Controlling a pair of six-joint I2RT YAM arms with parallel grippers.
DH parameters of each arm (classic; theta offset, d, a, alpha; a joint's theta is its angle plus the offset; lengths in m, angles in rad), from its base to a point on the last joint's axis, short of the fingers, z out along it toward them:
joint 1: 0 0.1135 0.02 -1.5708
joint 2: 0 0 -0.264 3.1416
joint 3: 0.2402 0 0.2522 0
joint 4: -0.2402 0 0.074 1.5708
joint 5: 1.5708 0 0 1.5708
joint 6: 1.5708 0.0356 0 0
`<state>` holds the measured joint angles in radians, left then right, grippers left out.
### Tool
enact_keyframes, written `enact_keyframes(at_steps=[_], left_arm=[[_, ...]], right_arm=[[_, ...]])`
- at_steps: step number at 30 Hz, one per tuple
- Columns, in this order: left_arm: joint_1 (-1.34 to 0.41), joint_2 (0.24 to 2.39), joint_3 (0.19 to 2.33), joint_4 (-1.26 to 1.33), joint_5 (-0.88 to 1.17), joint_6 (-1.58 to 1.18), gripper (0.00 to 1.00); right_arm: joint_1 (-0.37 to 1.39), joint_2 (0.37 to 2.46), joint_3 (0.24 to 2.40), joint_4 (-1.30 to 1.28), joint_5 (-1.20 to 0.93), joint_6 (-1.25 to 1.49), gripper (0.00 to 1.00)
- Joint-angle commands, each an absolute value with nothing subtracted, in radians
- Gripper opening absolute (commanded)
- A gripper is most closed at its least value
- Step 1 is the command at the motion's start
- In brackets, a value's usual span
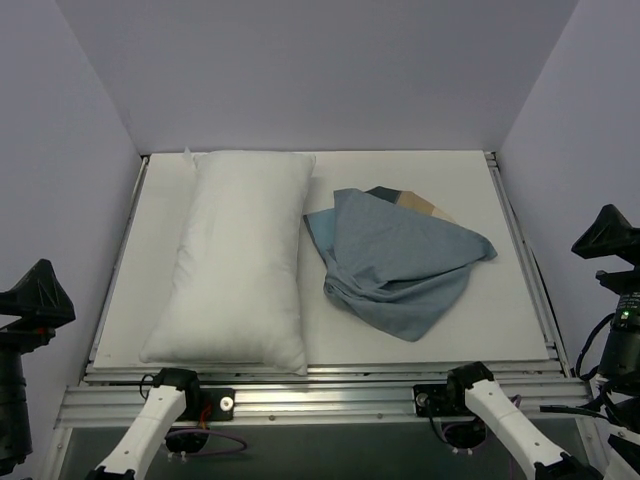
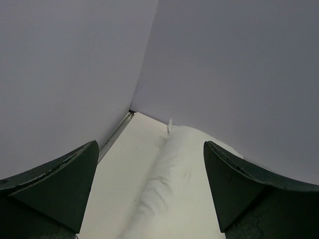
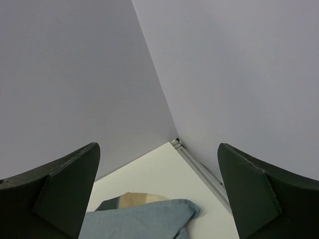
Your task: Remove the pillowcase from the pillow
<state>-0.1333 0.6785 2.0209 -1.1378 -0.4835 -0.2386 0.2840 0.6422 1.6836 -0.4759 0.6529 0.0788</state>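
Note:
The white pillow (image 1: 245,260) lies lengthwise on the left half of the table (image 1: 420,170), bare of any cover. The blue-grey pillowcase (image 1: 400,260) lies crumpled to its right, apart from it, with a tan and cream corner showing at its far edge. Both arms are pulled back at the near edge. In the left wrist view my left gripper (image 2: 150,144) is open in the air and empty, with the pillow (image 2: 179,184) beyond it. My right gripper (image 3: 159,145) is also open and empty, raised off to the right of the pillowcase (image 3: 139,219).
Pale walls enclose the table on three sides. A metal rail (image 1: 330,385) runs along the near edge between the arm bases. My black grippers show at the left (image 1: 35,300) and at the right (image 1: 605,240).

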Motion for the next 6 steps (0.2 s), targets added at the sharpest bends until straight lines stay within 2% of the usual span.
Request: enact_keyframes(at_steps=[1,6], left_arm=[[-0.143,0.681,2.003,-1.154,-0.520,-0.213,0.94],[-0.149,0.667,1.977,-1.144,-0.529,-0.210,0.94]], right_arm=[[0.304,0.640,1.661,-0.440,0.672,0.026,1.00],[0.321,0.630,1.651,-0.445,0.681,0.028,1.00]])
